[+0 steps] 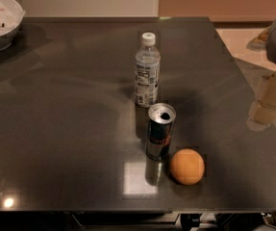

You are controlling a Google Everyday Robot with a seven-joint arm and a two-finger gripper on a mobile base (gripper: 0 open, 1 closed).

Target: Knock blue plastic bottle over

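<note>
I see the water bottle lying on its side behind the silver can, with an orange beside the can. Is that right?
Not quite. The camera view shows the blue plastic bottle standing upright, not lying down. It is behind the can, with the orange beside the can. The gripper is over the right edge of the table, apart from the bottle.

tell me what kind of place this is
Probably a kitchen or break room: a dark countertop with a blue plastic bottle, drink can, orange and bowl. The gripper hangs at the right edge.

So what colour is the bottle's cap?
White cap, camera view; end effector at right edge.
</note>
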